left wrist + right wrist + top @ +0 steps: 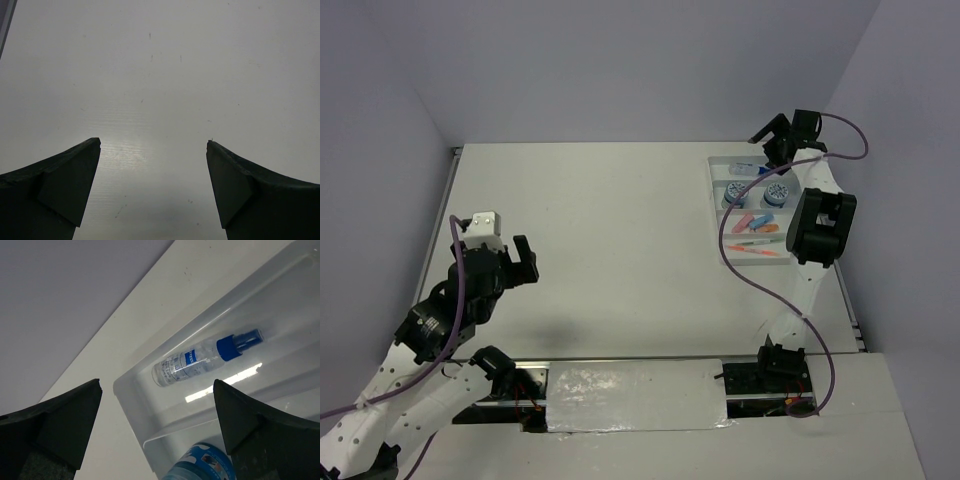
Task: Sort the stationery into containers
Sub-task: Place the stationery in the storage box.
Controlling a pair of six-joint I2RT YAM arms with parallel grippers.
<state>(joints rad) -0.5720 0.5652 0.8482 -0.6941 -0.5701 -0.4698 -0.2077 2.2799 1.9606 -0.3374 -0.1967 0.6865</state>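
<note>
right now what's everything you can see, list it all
tray: one, white, far right of the table
bottle: one, clear with blue cap, lying in the tray's far compartment
jars: two, blue-grey, side by side in the next compartment
stubby pieces: a few, blue, pink and orange, third compartment
pens: two, greenish and orange-red, nearest compartment
table: one, white
cables: two, purple, one along each arm
left gripper: black, open, over bare table
right gripper: black, open, above the tray's far end
</note>
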